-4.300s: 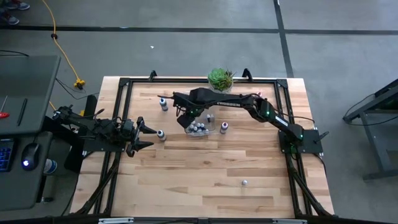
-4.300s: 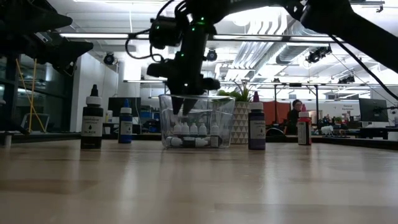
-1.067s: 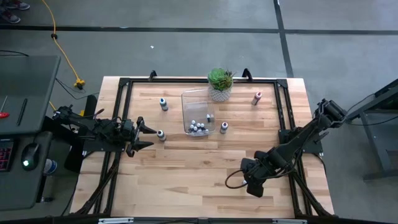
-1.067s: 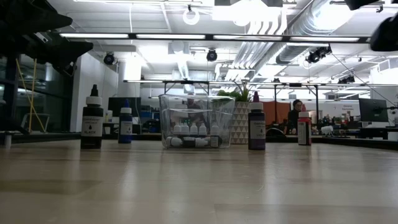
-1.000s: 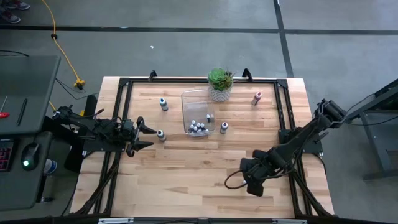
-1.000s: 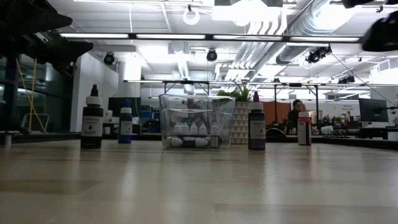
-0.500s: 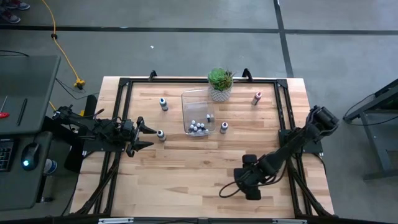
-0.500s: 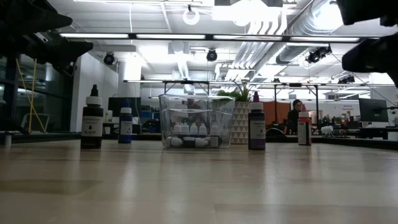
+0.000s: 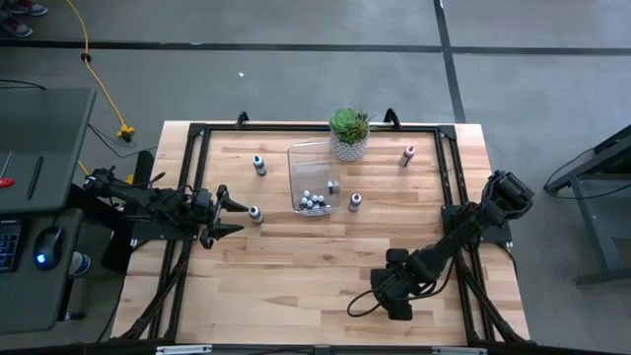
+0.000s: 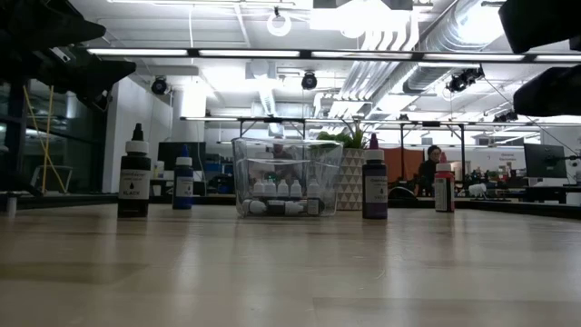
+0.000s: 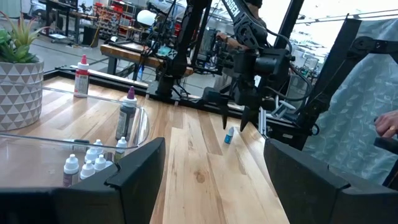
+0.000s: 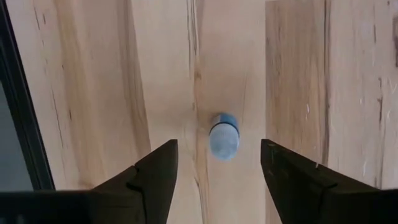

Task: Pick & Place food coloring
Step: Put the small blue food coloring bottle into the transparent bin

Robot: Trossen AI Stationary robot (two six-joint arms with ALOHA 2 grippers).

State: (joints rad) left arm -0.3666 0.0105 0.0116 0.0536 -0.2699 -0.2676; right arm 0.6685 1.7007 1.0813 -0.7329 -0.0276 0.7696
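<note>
While my right pincer (image 12: 214,163) hangs released above a lone blue bottle (image 12: 223,135) near the tabletop's (image 9: 296,266) front edge, descent and clenching come next.

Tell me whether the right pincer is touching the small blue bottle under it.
Apart. In the right wrist view the blue bottle stands on bare wood between the open right pincer fingers, with wood showing on both sides.

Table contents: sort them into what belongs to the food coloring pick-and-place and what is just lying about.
Job:
- small blue bottle standing on the wood, right end effector open above it
- tiny bottles already in the clear bin
- larger coloring bottles standing around the bin

Lying about:
- potted succulent
- left end effector, open, idle
</note>
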